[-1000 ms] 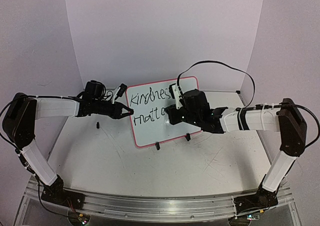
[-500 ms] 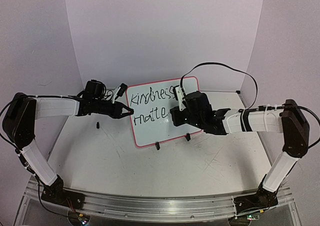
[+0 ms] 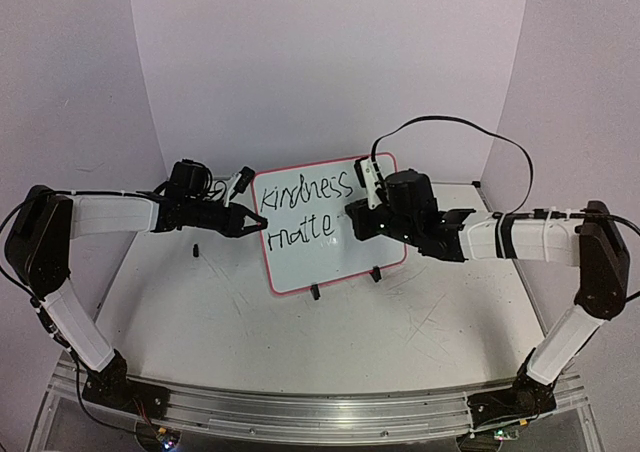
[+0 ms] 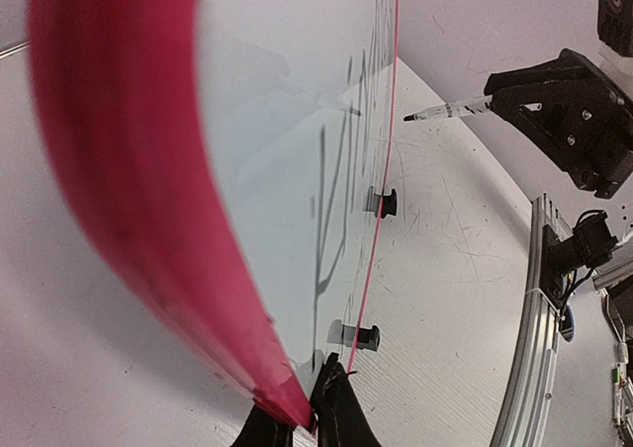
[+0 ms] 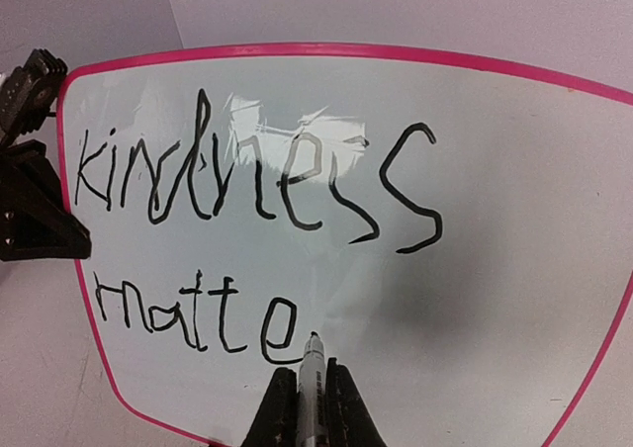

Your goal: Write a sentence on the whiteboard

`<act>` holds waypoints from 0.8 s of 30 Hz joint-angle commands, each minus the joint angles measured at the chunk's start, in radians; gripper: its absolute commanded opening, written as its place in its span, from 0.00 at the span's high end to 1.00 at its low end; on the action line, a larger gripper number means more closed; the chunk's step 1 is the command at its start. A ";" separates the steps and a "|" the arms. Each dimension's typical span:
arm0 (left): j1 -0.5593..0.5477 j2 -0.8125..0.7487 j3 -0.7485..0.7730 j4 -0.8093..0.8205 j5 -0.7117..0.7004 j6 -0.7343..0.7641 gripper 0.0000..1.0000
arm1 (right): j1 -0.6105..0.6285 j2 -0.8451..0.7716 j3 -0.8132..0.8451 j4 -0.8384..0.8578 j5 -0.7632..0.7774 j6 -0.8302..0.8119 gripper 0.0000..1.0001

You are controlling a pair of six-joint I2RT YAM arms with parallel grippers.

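Observation:
The whiteboard (image 3: 335, 257) stands tilted on the table, white with a pink rim (image 4: 138, 170). The sentence (image 5: 247, 185) on it reads "kindness" over "matte" in black. My left gripper (image 3: 262, 224) is shut on the whiteboard's left edge, the rim pinched between its jaws (image 4: 315, 393). My right gripper (image 5: 312, 370) is shut on a black-tipped marker (image 5: 313, 363), whose tip sits just right of the last "e". From the left wrist view the marker (image 4: 445, 111) points at the board with its tip a small gap off the surface.
Two black clip feet (image 3: 314, 292) (image 3: 376, 273) prop the board's lower edge. A small black piece (image 3: 197, 249) lies on the scratched tabletop below the left arm. An aluminium rail (image 3: 300, 412) runs along the near edge. Flat white walls stand behind.
My right gripper has moved right and slightly up with the marker, uncovering the end of "kindness" and the "e" of "matte". The left gripper and the board have not moved.

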 commanded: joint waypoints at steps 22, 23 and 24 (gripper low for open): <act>0.016 -0.001 0.025 -0.023 -0.229 0.096 1.00 | -0.009 0.041 0.033 0.038 0.022 -0.006 1.00; 0.017 -0.002 0.025 -0.023 -0.229 0.096 1.00 | -0.009 0.038 0.028 0.034 0.019 -0.003 1.00; 0.016 -0.002 0.025 -0.023 -0.229 0.096 1.00 | -0.010 0.033 0.019 0.031 0.017 0.000 1.00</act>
